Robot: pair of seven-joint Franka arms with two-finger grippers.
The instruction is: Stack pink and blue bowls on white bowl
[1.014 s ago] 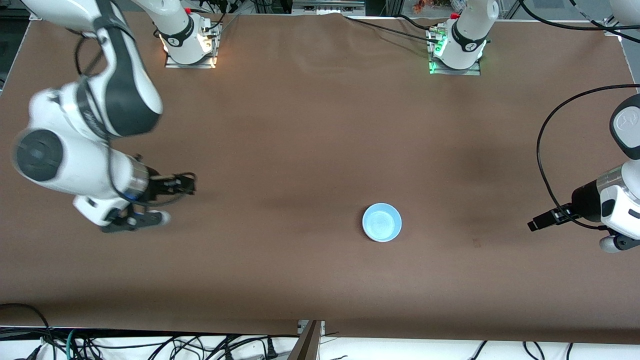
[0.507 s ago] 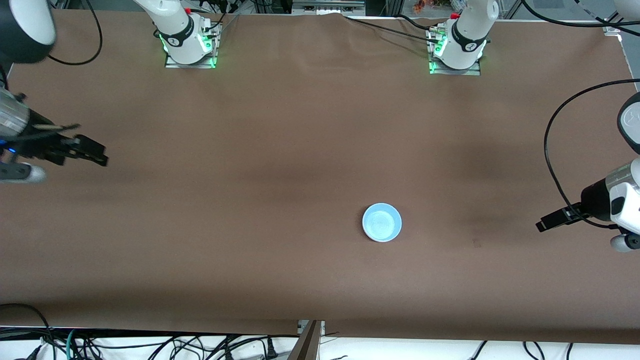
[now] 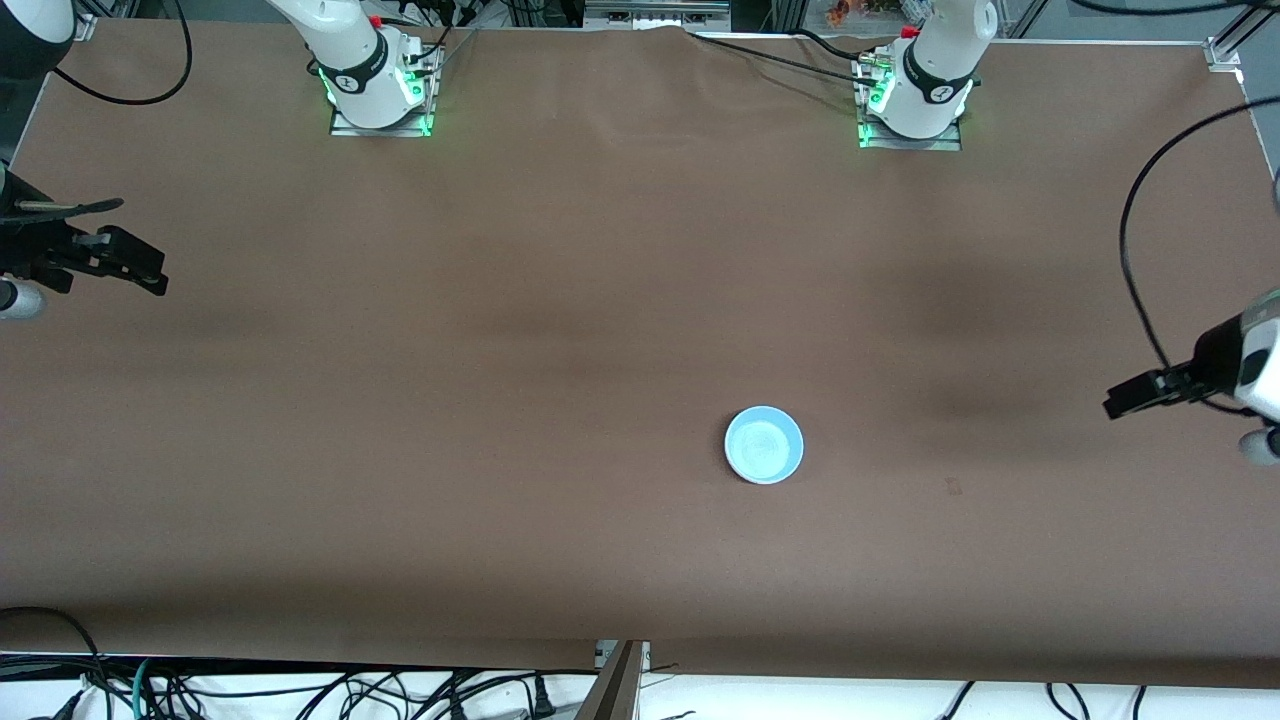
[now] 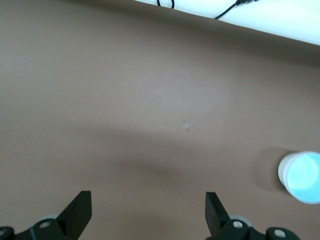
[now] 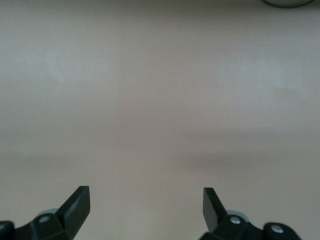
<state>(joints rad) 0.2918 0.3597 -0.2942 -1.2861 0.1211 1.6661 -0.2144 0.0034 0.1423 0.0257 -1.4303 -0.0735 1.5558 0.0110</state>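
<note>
Front view: only the blue bowl [image 3: 763, 444] shows on the counter [image 3: 560, 330], prob. topping the stack, pink/white not visible. Left gripper [image 3: 1128, 395] is closer to the bowl, toward the left arm's end; right gripper [image 3: 135, 265] well apart from it at the right arm's end. Both grippers' fingers spread, empty.

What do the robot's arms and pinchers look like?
The arms are glossy white with black joint bands, and their bases glow green. Thin black cables loop beside them. The left gripper and the right gripper each have two flat black fingers with small silver screws.
</note>
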